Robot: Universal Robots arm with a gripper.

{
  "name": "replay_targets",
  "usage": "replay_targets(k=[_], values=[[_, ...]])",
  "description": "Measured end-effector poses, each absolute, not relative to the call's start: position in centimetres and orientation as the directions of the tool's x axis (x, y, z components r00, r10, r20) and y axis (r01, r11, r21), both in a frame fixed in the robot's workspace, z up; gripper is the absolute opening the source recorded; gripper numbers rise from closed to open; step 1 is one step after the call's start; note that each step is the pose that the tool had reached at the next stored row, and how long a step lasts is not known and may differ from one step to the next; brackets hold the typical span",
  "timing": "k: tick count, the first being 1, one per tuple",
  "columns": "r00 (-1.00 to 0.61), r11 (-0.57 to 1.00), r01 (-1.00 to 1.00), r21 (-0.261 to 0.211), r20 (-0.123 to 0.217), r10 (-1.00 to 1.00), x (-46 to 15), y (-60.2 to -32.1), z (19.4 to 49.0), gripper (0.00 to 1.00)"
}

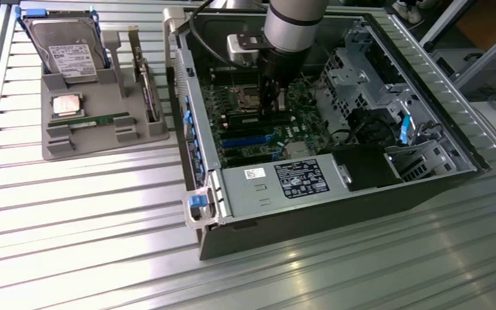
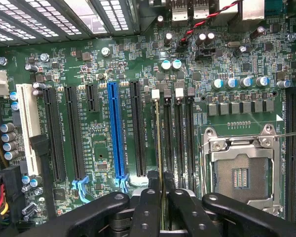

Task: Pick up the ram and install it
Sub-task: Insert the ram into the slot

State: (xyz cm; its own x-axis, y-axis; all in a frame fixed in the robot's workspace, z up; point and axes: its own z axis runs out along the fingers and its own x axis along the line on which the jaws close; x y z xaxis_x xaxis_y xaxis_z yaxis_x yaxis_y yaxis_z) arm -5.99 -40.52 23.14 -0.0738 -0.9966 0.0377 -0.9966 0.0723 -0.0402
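The open computer case (image 1: 209, 213) lies on the slatted table, and my arm reaches down into it over the green motherboard (image 2: 89, 64). My gripper (image 2: 161, 180) (image 1: 271, 103) is shut on the ram (image 2: 158, 143), seen edge-on as a thin green-gold strip between the black fingers (image 2: 149, 202). The ram stands upright and runs along the first of the black memory slots (image 2: 167, 143), between the long black expansion slot (image 2: 137, 128) and the empty processor socket (image 2: 241, 173). Whether its lower edge is seated in the slot I cannot tell.
A grey holder (image 1: 101, 139) at the exterior view's left carries a hard drive (image 1: 65, 48), a square silver processor (image 1: 67, 103), a bracketed card (image 1: 144, 84) and another thin green stick (image 1: 93, 120). Power supply (image 1: 287, 181), drive cage (image 1: 360, 64) and cables (image 2: 207, 19) crowd the case.
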Motion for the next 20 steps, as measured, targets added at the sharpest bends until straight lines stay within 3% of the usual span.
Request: replay_targets(k=[20], values=[[-0.059,0.058,-0.998,-0.04,0.038,-0.998,-6.03,-40.43,23.06,0.13]])
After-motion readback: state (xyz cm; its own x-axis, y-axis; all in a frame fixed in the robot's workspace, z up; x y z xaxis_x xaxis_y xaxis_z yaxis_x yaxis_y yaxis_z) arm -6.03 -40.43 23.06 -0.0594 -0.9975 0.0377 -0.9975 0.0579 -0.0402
